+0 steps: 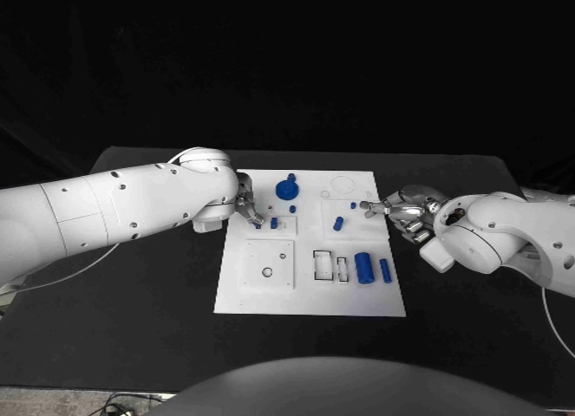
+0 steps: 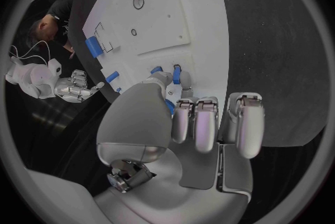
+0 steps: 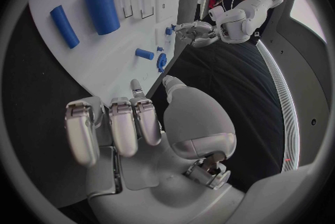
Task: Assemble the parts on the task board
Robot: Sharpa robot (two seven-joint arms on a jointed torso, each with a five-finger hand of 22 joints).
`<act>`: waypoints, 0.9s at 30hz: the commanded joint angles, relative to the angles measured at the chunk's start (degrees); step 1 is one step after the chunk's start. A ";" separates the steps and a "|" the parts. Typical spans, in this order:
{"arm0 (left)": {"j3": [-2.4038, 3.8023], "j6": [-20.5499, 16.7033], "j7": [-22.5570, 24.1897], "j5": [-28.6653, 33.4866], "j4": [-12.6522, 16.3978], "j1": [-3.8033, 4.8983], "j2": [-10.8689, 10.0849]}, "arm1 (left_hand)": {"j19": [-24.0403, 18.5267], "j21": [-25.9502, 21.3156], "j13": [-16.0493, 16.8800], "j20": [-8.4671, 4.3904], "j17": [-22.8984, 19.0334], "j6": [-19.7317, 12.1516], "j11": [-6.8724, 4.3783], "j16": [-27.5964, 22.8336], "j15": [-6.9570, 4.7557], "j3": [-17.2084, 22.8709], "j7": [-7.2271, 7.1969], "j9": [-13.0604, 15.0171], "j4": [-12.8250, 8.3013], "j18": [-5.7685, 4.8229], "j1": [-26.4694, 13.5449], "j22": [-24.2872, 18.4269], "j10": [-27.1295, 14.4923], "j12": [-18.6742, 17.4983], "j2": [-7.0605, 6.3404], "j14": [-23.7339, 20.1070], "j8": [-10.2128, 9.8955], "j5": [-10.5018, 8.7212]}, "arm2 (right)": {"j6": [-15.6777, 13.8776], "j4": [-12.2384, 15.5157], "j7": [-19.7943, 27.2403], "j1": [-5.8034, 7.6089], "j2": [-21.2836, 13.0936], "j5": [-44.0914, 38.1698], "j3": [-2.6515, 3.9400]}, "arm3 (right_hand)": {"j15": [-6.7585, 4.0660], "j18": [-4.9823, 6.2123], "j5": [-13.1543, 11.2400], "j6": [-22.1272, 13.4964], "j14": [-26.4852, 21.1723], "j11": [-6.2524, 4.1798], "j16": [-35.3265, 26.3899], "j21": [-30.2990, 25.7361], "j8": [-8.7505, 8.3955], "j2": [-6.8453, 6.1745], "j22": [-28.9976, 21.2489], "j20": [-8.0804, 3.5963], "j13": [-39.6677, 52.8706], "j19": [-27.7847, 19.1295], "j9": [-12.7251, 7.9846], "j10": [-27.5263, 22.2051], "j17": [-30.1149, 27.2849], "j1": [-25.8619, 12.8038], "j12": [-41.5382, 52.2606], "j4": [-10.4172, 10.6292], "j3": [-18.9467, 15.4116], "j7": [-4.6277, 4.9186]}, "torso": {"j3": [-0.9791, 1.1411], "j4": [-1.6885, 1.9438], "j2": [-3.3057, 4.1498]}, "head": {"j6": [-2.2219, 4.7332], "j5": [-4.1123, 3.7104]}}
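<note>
Nearest me on the task board (image 1: 309, 299) lay two blue cylinders (image 1: 363, 267), loose beside the rectangular slots at its near right. Farther in, my left robot hand (image 1: 247, 206) sat at the board's left edge, fingertips down at a small blue peg (image 1: 273, 223); I could not tell whether it gripped it. My right robot hand (image 1: 406, 211) hovered at the right edge, fingers nearly closed, holding nothing. I judged peg seating underway; next needed a steady downward press. The blue gear (image 1: 287, 188) stood farthest.
</note>
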 commanded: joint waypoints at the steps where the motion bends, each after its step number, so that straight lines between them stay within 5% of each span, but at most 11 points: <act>1: 0.02 0.73 -8.21 0.21 0.01 0.01 0.08 | 6.13 0.14 15.09 -0.42 15.08 -0.25 0.12 0.14 -0.34 0.27 0.10 -0.02 0.13 -0.43 -0.14 15.09 5.86 0.14 0.42 5.96 -0.21 -0.31 | 0.30 0.10 0.08 -0.04 0.02 -0.47 -0.01 | 0.42 -0.39 0.32 -0.36 5.97 0.54 0.24 0.26 0.36 0.01 15.07 0.32 15.09 5.90 -0.01 5.95 15.07 0.53 0.23 0.07 -0.43 -0.03 | 0.06 0.11 0.01 | 0.00 0.27; 27: 0.01 1.45 -7.59 0.79 0.09 -0.07 0.39 | 6.13 0.14 15.09 -0.42 15.08 -0.32 0.17 0.14 -0.31 0.33 0.15 -0.08 0.13 -0.43 -0.29 15.09 5.86 0.14 0.52 5.96 -0.27 -0.41 | 0.21 -0.10 0.29 -0.06 0.33 -0.47 -0.01 | 0.42 -0.39 0.32 -0.36 5.97 0.54 0.24 0.26 0.36 0.01 15.07 0.32 15.09 5.90 -0.01 5.95 15.07 0.53 0.23 0.07 -0.43 -0.03 | 0.05 0.02 -0.04 | 0.00 0.18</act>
